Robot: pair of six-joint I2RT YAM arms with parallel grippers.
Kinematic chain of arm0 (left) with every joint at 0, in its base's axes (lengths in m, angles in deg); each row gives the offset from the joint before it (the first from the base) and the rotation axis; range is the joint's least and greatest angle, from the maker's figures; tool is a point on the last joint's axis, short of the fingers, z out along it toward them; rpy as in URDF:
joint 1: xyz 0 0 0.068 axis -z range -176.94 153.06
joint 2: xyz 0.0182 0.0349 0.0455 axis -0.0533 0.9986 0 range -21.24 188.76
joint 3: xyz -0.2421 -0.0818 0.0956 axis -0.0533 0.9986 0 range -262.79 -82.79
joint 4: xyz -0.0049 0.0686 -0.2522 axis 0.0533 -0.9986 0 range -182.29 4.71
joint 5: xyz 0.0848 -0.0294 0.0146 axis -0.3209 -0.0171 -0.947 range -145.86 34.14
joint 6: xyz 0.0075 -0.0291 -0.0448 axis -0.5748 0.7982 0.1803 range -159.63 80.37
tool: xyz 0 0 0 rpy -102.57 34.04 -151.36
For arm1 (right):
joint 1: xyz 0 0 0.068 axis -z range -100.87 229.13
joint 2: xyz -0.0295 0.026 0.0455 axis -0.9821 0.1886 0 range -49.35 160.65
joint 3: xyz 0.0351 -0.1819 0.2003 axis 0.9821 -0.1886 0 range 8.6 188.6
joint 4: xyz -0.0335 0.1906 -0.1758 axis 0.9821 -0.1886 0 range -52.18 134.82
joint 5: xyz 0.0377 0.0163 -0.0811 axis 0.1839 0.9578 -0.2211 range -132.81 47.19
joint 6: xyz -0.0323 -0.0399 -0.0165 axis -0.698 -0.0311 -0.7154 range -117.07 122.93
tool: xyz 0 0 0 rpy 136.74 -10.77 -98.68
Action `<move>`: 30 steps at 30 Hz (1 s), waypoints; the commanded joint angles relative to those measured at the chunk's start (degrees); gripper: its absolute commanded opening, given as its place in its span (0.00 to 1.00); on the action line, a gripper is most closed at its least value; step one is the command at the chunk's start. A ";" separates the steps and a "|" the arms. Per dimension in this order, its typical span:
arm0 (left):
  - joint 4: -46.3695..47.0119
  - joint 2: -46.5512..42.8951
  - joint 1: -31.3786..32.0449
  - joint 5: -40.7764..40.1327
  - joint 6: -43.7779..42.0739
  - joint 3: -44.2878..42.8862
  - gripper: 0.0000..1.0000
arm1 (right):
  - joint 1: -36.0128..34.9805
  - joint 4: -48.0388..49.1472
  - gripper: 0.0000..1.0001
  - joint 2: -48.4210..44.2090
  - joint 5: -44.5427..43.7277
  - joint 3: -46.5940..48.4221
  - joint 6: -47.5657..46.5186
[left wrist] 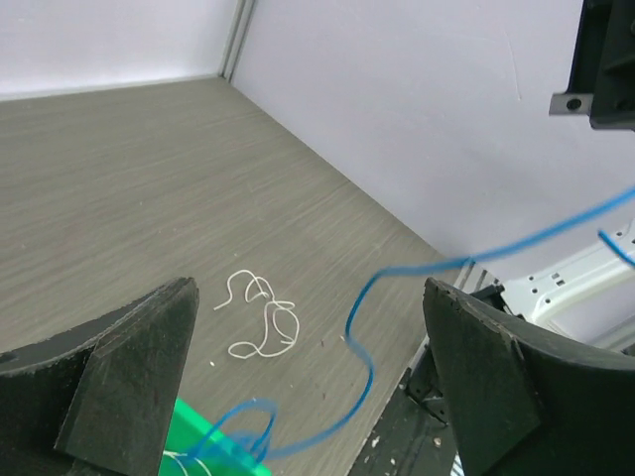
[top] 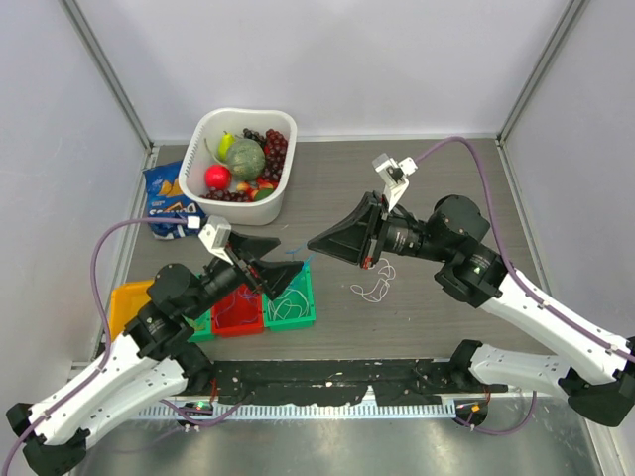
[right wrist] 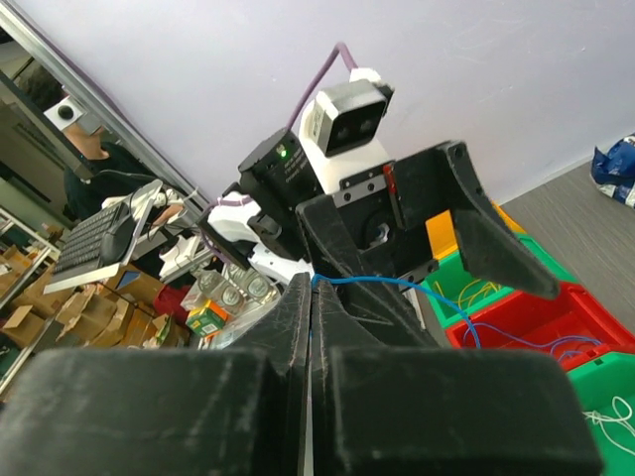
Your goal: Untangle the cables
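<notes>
My right gripper is shut on the end of a blue cable and holds it above the table. The cable runs down past my left gripper toward a green bin. In the left wrist view the blue cable passes between the wide-open jaws of my left gripper without touching the fingers, and its lower loops hang over a green bin corner. A loose white cable lies on the table beyond, also in the top view. My left gripper is just left of the right one.
Orange, red and green bins sit at the front left, holding more cables. A white basket of fruit and a blue snack bag stand at the back left. A black strip runs along the near edge.
</notes>
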 commanded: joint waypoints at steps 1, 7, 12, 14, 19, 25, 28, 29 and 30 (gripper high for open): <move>4.85 4.18 -0.09 0.74 -4.47 -4.80 1.00 | -0.52 2.89 0.01 -0.85 2.50 -0.60 0.59; 8.37 9.36 -0.01 7.32 -7.20 -8.58 0.91 | -0.79 3.59 0.01 -0.15 3.46 -0.51 1.03; 9.25 12.80 -0.09 10.84 -7.46 -10.87 0.19 | -0.87 1.94 0.01 -0.23 2.16 -0.51 0.51; 8.11 13.50 -0.09 9.71 -6.59 -11.75 0.00 | -0.87 -4.71 0.09 -0.58 -2.91 0.63 -2.56; 5.31 14.12 -0.09 0.60 3.41 -14.64 0.00 | -0.79 -21.27 0.62 -0.58 -23.30 1.08 -9.42; -17.62 18.51 -0.01 -14.28 14.76 -25.89 0.00 | -1.14 -19.28 0.66 -0.32 -23.88 -8.85 -11.45; -21.94 19.48 -0.01 -16.22 17.58 -28.71 0.00 | -2.19 -14.26 0.66 -1.19 -23.43 -13.93 -11.71; -22.74 19.66 -0.09 -16.49 18.02 -29.24 0.00 | -2.45 -11.99 0.66 -1.72 -23.08 -15.52 -11.89; -23.18 19.74 -0.09 -16.75 18.37 -29.50 0.00 | -2.54 -11.10 0.66 -1.99 -22.99 -16.15 -12.06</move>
